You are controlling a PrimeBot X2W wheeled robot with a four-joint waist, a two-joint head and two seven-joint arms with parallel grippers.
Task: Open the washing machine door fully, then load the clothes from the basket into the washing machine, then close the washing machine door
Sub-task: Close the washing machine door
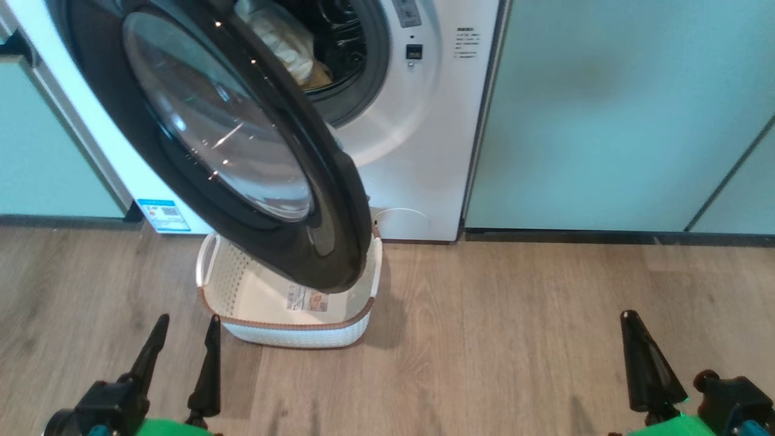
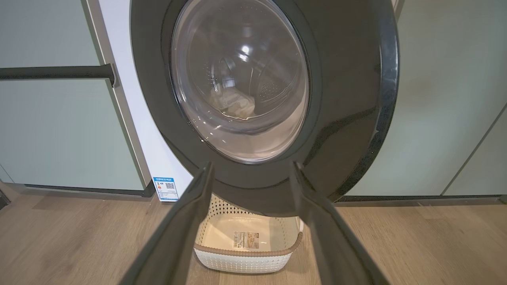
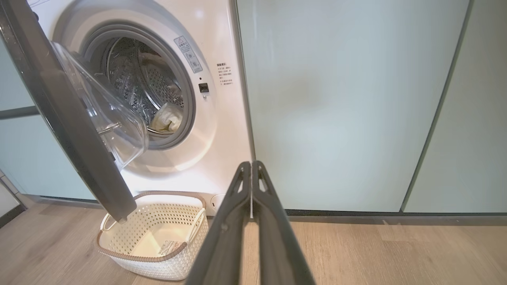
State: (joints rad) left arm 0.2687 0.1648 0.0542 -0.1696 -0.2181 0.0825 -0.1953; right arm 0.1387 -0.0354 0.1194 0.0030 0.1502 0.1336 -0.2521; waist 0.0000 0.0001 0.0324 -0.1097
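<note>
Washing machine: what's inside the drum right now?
Pale clothes lie low at the front of the perforated drum. The half-open washing machine door covers part of the drum, so what else lies there cannot be seen.

Home laundry corner, fitted into cabinetry. A white front-loading washing machine [image 3: 222, 130] is built in flush between tall pale green cabinet doors [image 1: 605, 115]. Wood-look plank flooring [image 1: 514, 339] is laid up to a dark plinth [image 1: 605, 236] under the cabinets. A cream perforated laundry basket [image 1: 290, 333] is set on the floor before the machine. Pale garments [image 3: 166, 116] are seen inside the perforated steel drum [image 3: 134, 79]. A blue energy sticker [image 1: 162, 215] is stuck low on the machine's front.
</note>
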